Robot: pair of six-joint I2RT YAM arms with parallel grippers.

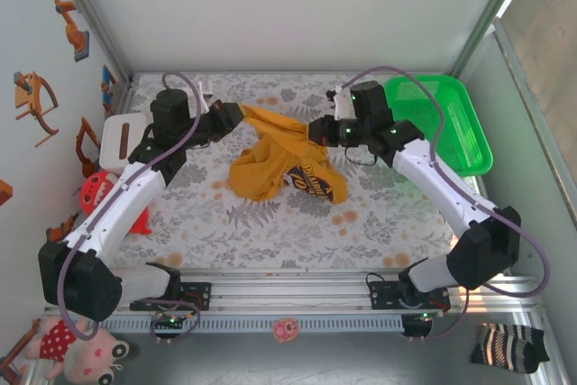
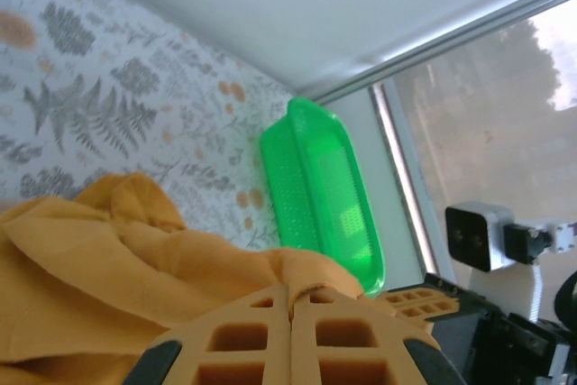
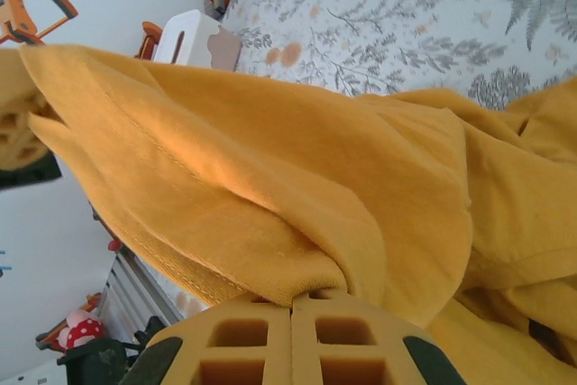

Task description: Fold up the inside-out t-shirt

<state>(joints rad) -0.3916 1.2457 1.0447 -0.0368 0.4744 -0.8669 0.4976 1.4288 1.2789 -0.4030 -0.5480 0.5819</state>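
The mustard-yellow inside-out t-shirt (image 1: 270, 155) hangs bunched between both arms above the middle of the floral table, its dark lettered patch (image 1: 315, 182) drooping at the lower right. My left gripper (image 1: 236, 114) is shut on the shirt's left end, and cloth (image 2: 135, 259) is pinched between its jaws (image 2: 291, 299). On the shirt's right end my right gripper (image 1: 315, 130) is shut, a folded hem (image 3: 297, 223) caught at its tips (image 3: 291, 299). The shirt's lower part rests on the table.
A green plastic basket (image 1: 464, 123) sits at the back right, also seen in the left wrist view (image 2: 325, 196). A white toy chair (image 1: 122, 137) and a red toy (image 1: 95, 191) stand along the left edge. The floral tablecloth (image 1: 297, 223) lies bare in front.
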